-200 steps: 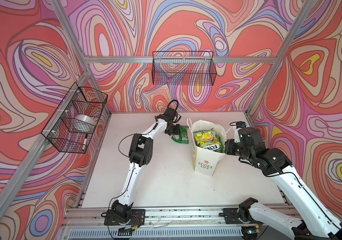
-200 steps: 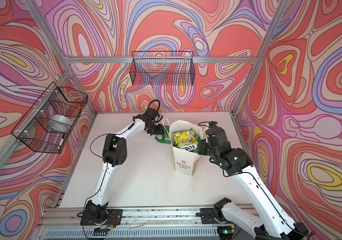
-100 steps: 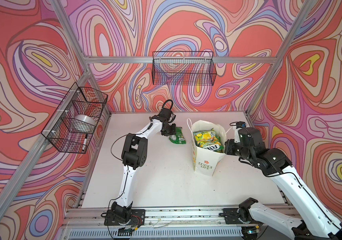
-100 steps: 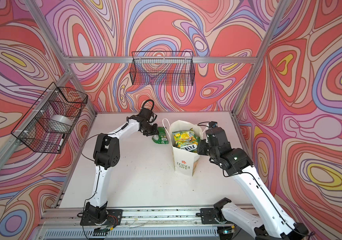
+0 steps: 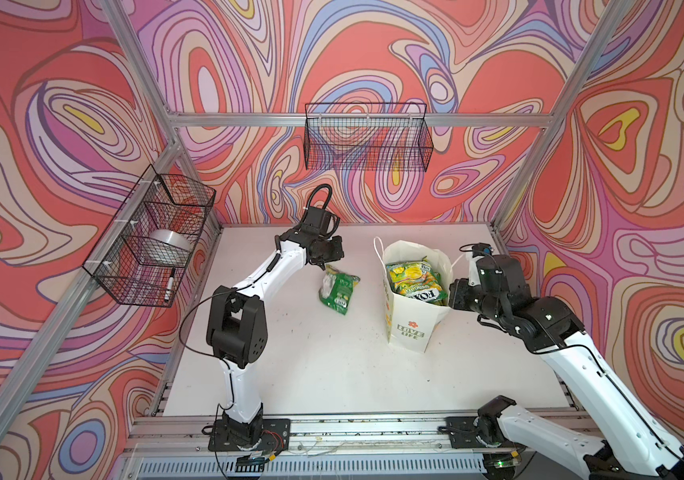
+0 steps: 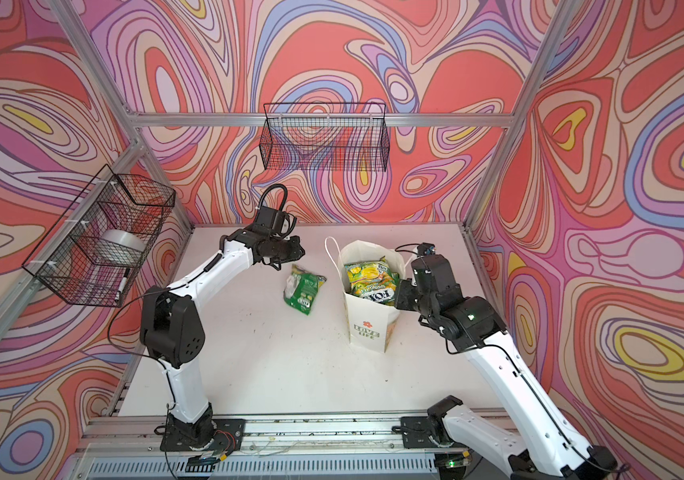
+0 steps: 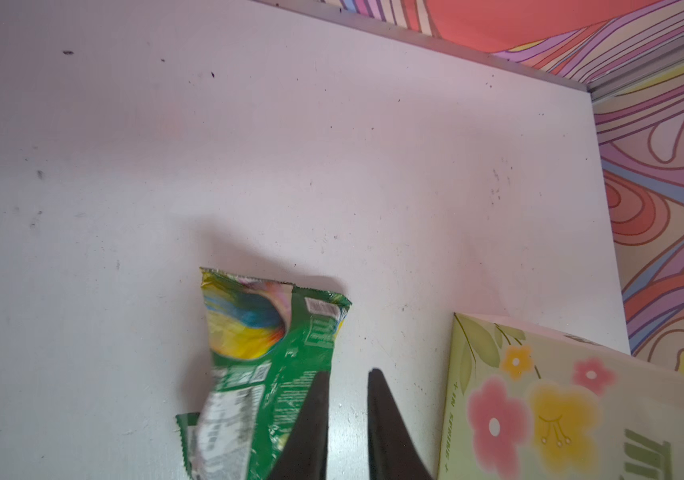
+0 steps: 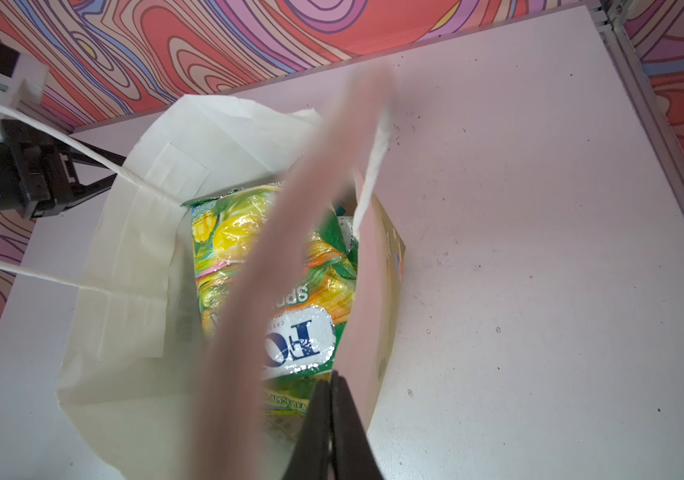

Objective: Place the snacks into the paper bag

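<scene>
On the left wall, the side wire basket (image 5: 124, 286) holds one silver roll (image 5: 167, 245) and one marker (image 5: 170, 284). The left gripper (image 7: 346, 376) has its fingers slightly apart, with bare table (image 5: 311, 365) showing between them. A single green packet (image 5: 338, 289) sits on the table just beside one finger. The back wire basket (image 5: 367, 141) hangs on the rear wall. The one paper bag (image 5: 408, 328), white with flowers and "LOVE LIFE", stands upright. It is filled with glossy green-yellow packets (image 5: 413, 280) that overlap too much to count. The right gripper (image 8: 332, 382) is clenched on its rim.
</scene>
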